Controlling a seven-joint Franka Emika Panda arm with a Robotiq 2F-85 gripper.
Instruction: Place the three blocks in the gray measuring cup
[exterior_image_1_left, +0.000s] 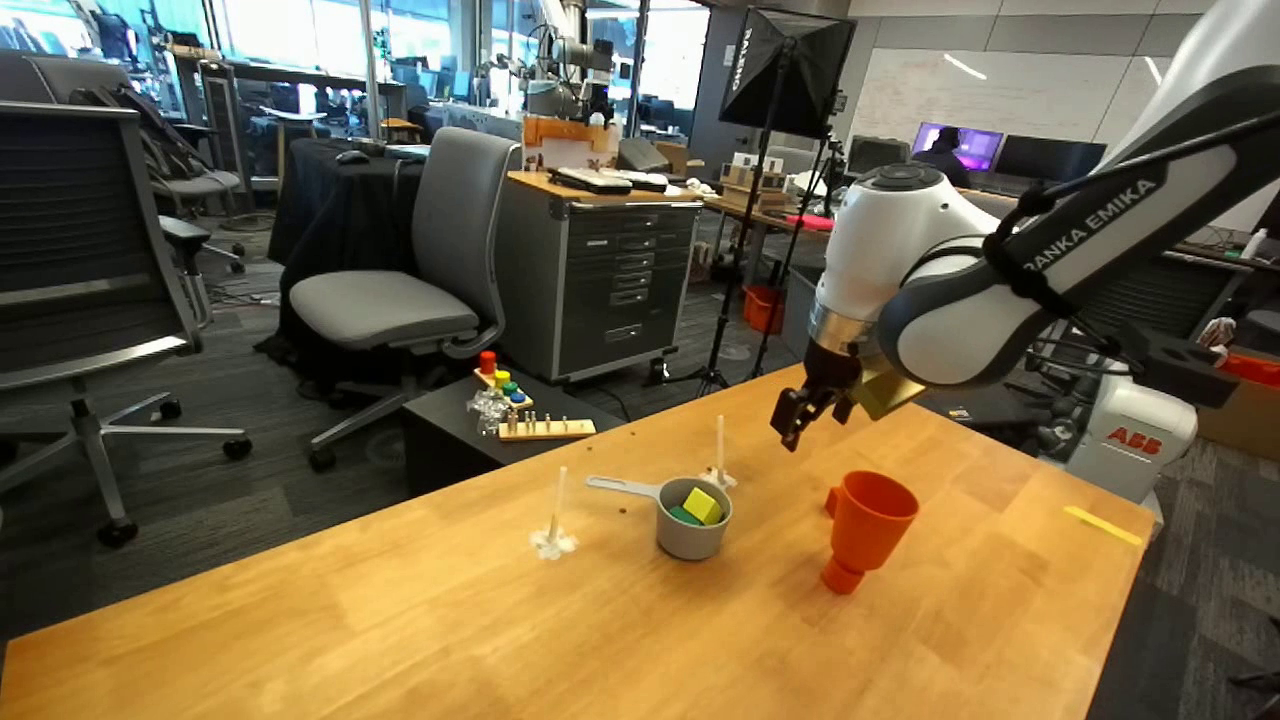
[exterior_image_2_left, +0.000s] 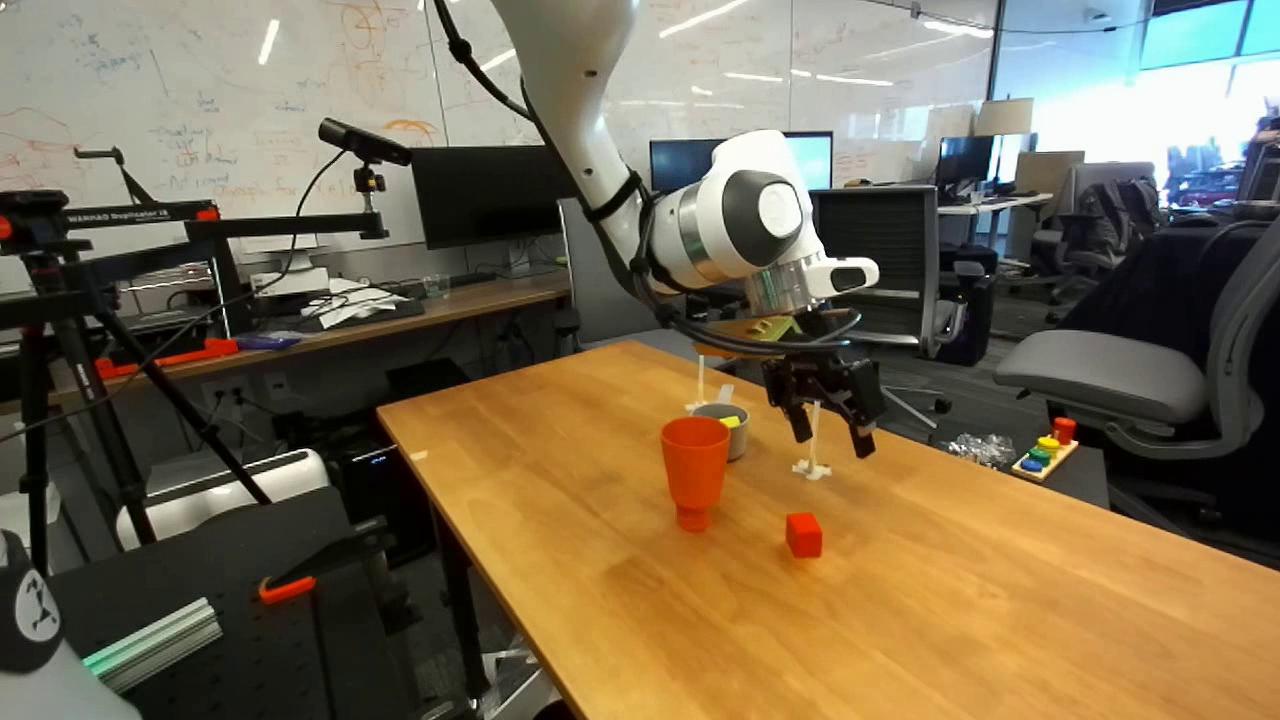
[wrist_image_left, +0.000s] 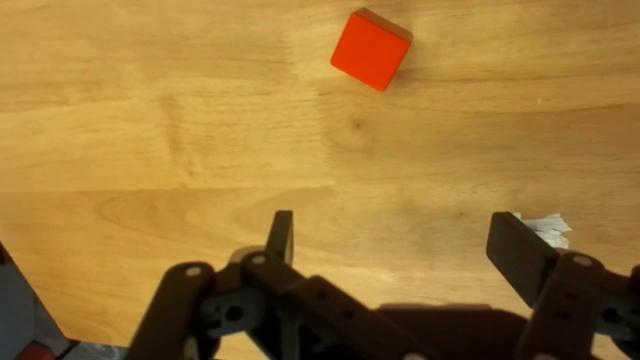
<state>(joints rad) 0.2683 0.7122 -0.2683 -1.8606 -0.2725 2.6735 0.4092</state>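
The gray measuring cup (exterior_image_1_left: 690, 540) stands on the table with its pale handle; it also shows in an exterior view (exterior_image_2_left: 738, 442), partly behind the red cup. A yellow block (exterior_image_1_left: 703, 506) and a green block (exterior_image_1_left: 684, 516) lie inside it. A red block (exterior_image_2_left: 803, 536) lies on the table, and in the wrist view it (wrist_image_left: 371, 51) is near the top. In an exterior view a small red piece shows beside the red cup; I cannot tell if it is this block. My gripper (exterior_image_1_left: 815, 425) is open and empty above the table, its jaws (wrist_image_left: 392, 227) apart from the red block.
A taller red tapered cup (exterior_image_1_left: 872, 522) stands between the gray cup and the red block in an exterior view (exterior_image_2_left: 694, 465). Thin upright sticks (exterior_image_1_left: 720, 448) (exterior_image_1_left: 558, 505) stand on white tape near the gray cup. Yellow tape (exterior_image_1_left: 1102, 526) lies near a table edge.
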